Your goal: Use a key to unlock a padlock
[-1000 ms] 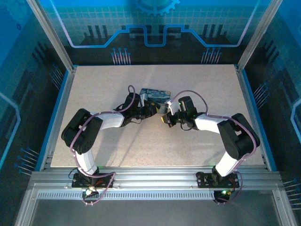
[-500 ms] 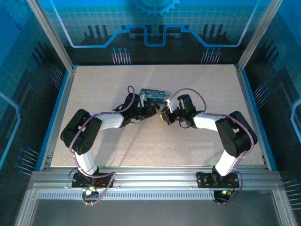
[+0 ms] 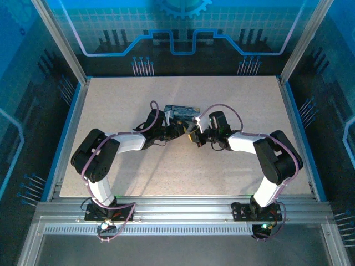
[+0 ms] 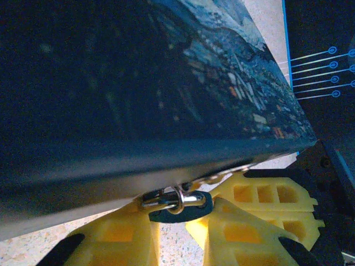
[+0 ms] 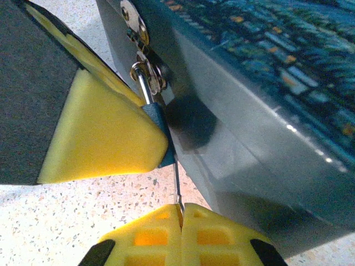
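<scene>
From above, my left gripper and right gripper meet just in front of the box. At the left wrist, my left gripper pinches the padlock, which hangs at the box's lower edge. At the right wrist, my right gripper is clamped on the key, its tip touching the padlock's body.

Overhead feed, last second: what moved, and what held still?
The right gripper slid left and a little away from its base, closing in on the padlock at the blue printed box. Most of that move came in the first half second. It is shut on the key. The left gripper, clamped on the padlock, and the box stayed put. No visible grab or release.
</scene>
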Motion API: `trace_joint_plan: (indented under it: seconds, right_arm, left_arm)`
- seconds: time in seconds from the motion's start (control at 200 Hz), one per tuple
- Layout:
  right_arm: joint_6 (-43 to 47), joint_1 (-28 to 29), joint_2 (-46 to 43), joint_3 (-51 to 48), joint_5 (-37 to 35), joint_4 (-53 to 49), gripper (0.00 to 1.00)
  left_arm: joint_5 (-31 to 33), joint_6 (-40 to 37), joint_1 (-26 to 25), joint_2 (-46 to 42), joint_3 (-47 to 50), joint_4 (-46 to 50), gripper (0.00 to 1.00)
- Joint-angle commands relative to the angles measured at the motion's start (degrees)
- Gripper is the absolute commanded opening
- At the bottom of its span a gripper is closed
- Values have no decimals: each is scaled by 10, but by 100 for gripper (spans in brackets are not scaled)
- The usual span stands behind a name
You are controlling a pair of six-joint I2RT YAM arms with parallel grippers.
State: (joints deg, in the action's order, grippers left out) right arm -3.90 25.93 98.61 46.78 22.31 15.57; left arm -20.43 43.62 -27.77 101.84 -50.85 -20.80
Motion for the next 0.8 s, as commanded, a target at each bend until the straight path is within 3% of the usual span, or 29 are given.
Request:
trace_joint_plan:
  seconds: [0.0, 0.795]
  right_arm:
    - [14, 7, 4, 1, 20, 17, 0]
    - [40, 6, -4, -7, 21, 81, 1]
  left_arm:
    - [-6, -1, -4, -25, -1, -11, 15]
    - [-35, 1, -4, -39, -6, 14, 16]
